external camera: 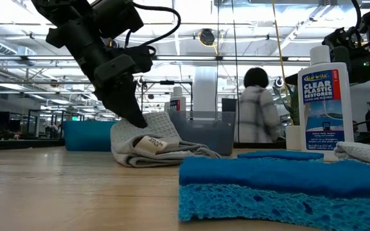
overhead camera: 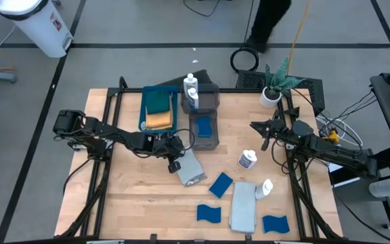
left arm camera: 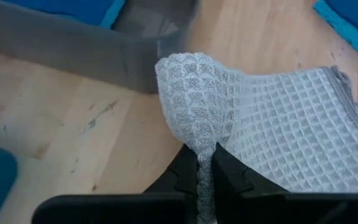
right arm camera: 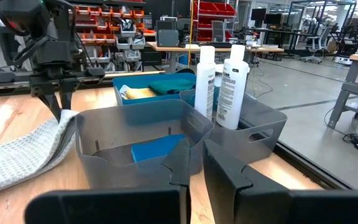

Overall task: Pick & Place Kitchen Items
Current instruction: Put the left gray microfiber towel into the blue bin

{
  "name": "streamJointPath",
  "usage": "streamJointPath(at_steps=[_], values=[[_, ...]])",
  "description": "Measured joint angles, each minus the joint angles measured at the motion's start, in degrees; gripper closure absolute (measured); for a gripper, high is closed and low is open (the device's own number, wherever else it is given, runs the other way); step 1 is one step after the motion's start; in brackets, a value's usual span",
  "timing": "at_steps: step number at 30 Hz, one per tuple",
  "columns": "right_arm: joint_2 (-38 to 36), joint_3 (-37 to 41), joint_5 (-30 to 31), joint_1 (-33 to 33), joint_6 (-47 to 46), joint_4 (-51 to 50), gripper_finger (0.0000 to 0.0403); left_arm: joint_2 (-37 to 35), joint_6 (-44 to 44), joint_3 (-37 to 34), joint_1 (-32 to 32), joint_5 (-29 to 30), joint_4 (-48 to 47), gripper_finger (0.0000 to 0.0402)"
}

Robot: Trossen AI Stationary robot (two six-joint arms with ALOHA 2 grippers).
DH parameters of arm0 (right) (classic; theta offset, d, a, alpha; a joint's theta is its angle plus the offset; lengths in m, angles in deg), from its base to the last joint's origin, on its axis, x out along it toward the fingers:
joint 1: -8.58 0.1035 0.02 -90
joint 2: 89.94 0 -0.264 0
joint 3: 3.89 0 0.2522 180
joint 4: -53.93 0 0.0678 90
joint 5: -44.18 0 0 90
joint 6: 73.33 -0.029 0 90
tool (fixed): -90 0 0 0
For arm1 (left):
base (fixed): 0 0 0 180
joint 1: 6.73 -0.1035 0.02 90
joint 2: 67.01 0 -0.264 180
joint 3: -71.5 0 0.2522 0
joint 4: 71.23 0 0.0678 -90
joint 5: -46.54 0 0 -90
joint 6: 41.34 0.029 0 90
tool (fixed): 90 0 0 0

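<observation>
Cloth: light grey waffle-weave folded cloth [overhead camera: 189, 167], one edge bunched upward on the table
Left gripper [left arm camera: 205, 163]: angled down; fingers clamped on cloth's raised fold
Right gripper [overhead camera: 265, 140]: closed, empty

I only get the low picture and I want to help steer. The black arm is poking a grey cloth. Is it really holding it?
Observer: Yes. In its wrist view, the left gripper has its fingers shut on a pinched fold of the grey cloth.
Operator: What's in the grey box behind it?
Observer: From above, that grey bin holds a blue sponge.
Operator: Where's the other arm?
Observer: The right gripper hovers shut and empty on the table's right side, near the potted plant.
</observation>
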Motion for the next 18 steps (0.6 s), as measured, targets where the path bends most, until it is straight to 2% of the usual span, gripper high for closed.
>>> streamJointPath(at_steps=[5,9,18], values=[[0.02,-0.02,0.00,0.00,0.00,0.00,0.0383,0.00,-3.60,-0.02,-0.02,0.88,-0.02,0.0385],[0.01,-0.01,0.00,0.02,0.00,0.00,0.0383,0.00,-2.61,-0.02,0.31,0.53,-0.05,0.0385],[0.00,0.00,0.00,0.02,0.00,0.00,0.0383,0.09,2.25,-0.02,0.57,-11.17,-0.26,0.0385]])
